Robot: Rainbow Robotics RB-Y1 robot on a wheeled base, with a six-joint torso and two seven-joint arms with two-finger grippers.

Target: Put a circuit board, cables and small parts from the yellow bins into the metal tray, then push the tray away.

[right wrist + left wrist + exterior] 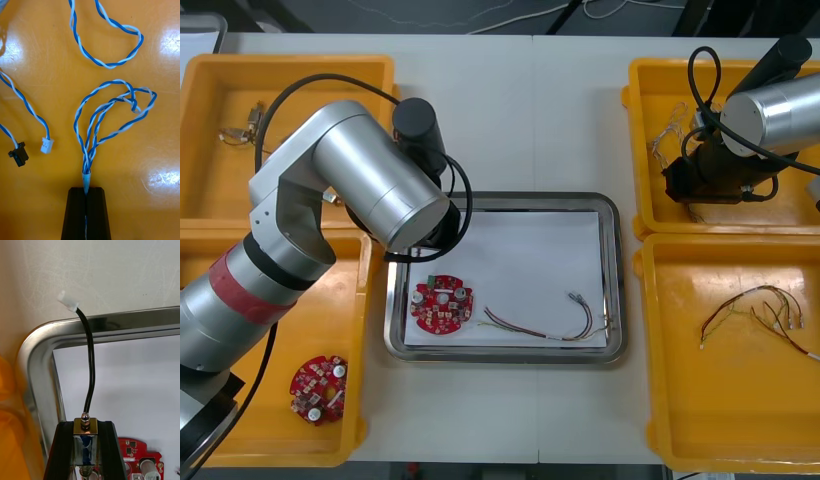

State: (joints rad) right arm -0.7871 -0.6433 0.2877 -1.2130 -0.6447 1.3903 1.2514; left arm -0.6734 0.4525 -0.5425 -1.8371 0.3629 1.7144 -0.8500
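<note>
Plainly, the small metal part, black cable reaching ahead over the rim of the tray, hangs pinched between the left fingers above the tray's left side; the right fingers pinch a blue-and-white cable in their far bin.

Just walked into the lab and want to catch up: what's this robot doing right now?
The left end effector holds a small metal part with a black cable over the metal tray's corner, where a red circuit board and a red and yellow cable already lie. The right end effector, down in a yellow bin on the robot's right, is shut on a twisted blue and white cable.
</note>
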